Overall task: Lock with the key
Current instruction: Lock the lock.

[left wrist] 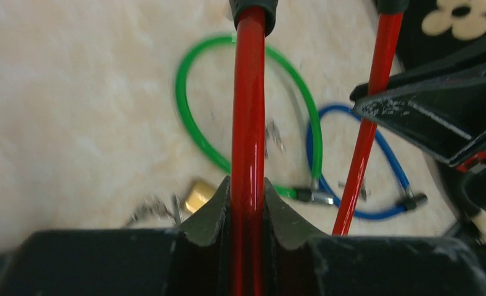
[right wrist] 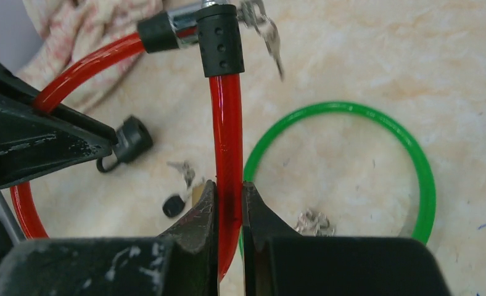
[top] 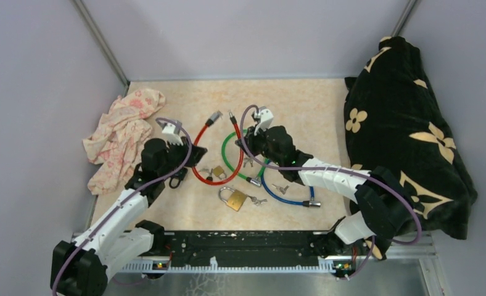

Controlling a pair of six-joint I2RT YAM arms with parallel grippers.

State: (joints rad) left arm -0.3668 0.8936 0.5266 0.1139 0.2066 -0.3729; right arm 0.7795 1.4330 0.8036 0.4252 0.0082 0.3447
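A red cable lock [top: 198, 172] is held up in a loop above the table, and each gripper holds one strand of it. My left gripper [top: 189, 157] is shut on the left strand [left wrist: 248, 123], below its black tip [left wrist: 253, 9]. My right gripper [top: 243, 140] is shut on the right strand [right wrist: 226, 135], under the black-sleeved pin end. A bunch of keys [right wrist: 266, 31] hangs at the lock head on the left strand. The metal pin end [right wrist: 185, 29] appears beside the head in the right wrist view; from above the two ends stand slightly apart.
A green cable lock [top: 224, 151] and a blue one [top: 284, 198] lie to the right of the red loop. A brass padlock [top: 235, 200] with keys and a smaller one [top: 218, 171] lie nearer the front. A pink cloth [top: 123, 132] lies left, a black flowered cushion [top: 407, 135] right.
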